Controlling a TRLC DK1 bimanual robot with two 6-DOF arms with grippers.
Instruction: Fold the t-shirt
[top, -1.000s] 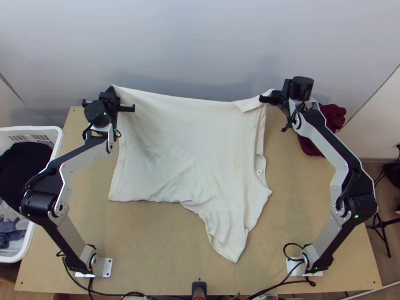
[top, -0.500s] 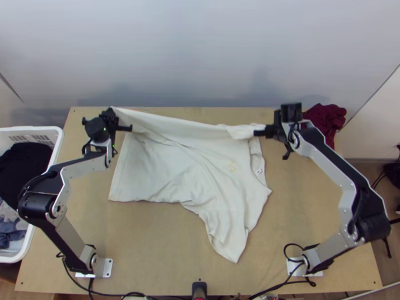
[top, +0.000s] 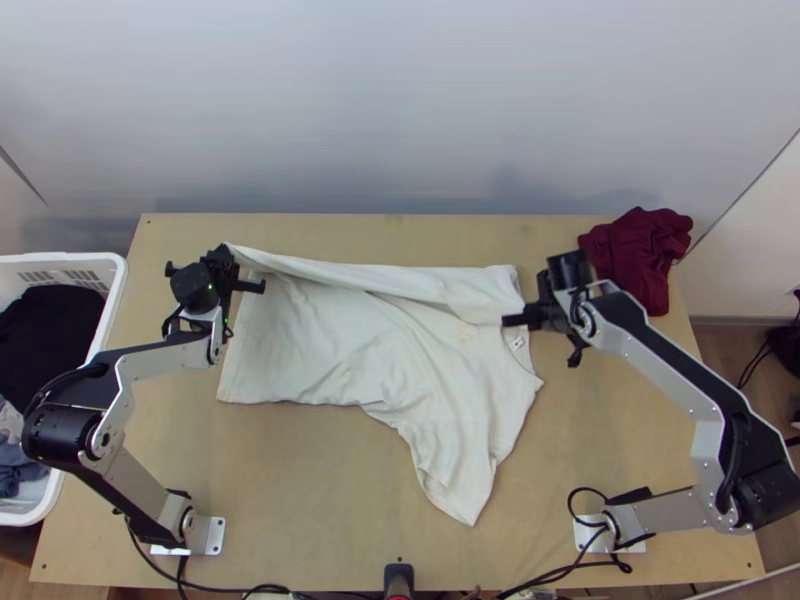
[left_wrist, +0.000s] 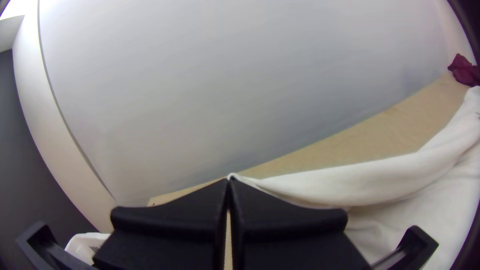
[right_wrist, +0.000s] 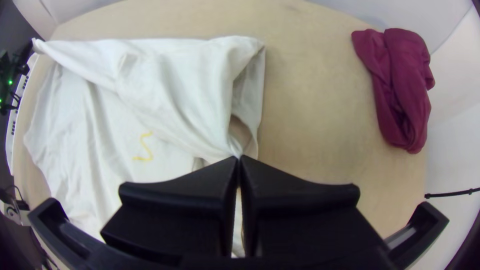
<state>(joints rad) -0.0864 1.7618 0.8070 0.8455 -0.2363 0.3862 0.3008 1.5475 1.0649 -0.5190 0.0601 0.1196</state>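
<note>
The cream t-shirt (top: 370, 350) lies on the table with its far edge lifted and partly folded back over the body. At the far left corner my left gripper (top: 228, 256) is shut on the cloth. My right gripper (top: 538, 300) holds another part of that edge near the collar. In the left wrist view, the left gripper (left_wrist: 229, 182) has the t-shirt (left_wrist: 390, 185) pinched at its tips. The right wrist view has the right gripper (right_wrist: 239, 159) shut on a gathered bit of the t-shirt (right_wrist: 175, 85), loose folds hanging beside it.
A dark red cloth (top: 640, 250) lies bunched at the table's far right corner. On the left, a white basket (top: 112, 290) holds dark and grey clothes (top: 45, 335). Bare tabletop (top: 300, 490) lies between the arm bases, and a pale wall (top: 400, 110) stands behind the table.
Both grippers have come down the picture toward the near side, the right one farther. The held edge has moved with them, and its right part now lies folded back over the shirt.
</note>
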